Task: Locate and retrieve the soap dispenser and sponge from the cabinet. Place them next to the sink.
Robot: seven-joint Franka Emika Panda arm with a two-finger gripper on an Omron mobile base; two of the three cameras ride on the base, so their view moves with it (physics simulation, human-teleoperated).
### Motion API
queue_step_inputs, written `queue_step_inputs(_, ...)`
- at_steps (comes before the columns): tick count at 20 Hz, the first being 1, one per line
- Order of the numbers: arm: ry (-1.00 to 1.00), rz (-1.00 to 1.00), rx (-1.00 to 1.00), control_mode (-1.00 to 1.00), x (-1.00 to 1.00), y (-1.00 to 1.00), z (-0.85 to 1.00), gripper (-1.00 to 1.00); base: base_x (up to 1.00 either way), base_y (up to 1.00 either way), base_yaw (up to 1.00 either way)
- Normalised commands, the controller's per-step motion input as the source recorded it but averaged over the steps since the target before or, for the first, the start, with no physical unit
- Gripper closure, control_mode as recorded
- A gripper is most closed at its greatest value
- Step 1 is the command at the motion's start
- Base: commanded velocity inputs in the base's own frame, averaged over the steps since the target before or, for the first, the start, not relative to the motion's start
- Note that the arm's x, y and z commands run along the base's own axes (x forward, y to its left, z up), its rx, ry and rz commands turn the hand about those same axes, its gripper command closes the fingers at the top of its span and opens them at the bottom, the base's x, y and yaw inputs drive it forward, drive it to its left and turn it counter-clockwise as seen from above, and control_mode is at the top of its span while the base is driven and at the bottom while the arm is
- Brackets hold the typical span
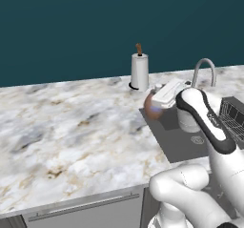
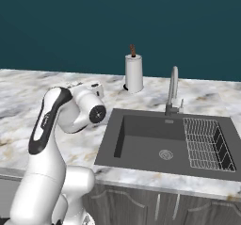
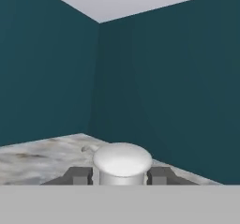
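Observation:
The soap dispenser (image 1: 153,107), a reddish-brown bulbous bottle, hangs at the sink's (image 1: 177,141) left edge, just above the counter. My gripper (image 1: 157,100) is shut on its top. In the hand view the white pump top (image 3: 122,161) sits between the two dark fingertips (image 3: 78,175), with my gripper (image 3: 121,175) closed around it. From the right base view the hand (image 2: 88,90) is left of the sink (image 2: 141,144), and the arm hides the bottle. The sponge is out of view.
A white paper-towel roll (image 1: 139,72) (image 2: 134,73) stands at the back of the marble counter (image 1: 71,127). The chrome faucet (image 1: 204,70) (image 2: 173,91) rises behind the basin. A wire rack (image 2: 204,144) fills the sink's right side. Teal walls meet in a corner ahead.

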Motion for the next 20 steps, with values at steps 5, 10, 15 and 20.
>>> queue_step_inputs(5,-0.03,0.00,0.00,-1.00,0.22,0.00,-0.34,1.00,0.00,0.00,0.00)
queue_step_inputs(10,0.04,0.00,-0.01,-1.00,0.17,0.00,-0.15,1.00,0.00,0.00,0.00)
queue_step_inputs(15,-0.01,0.00,0.00,-1.00,0.15,0.00,-0.15,1.00,0.00,0.00,0.00)
queue_step_inputs(20,-0.02,0.00,0.00,-1.00,0.13,0.00,-0.24,1.00,0.00,0.00,0.00)
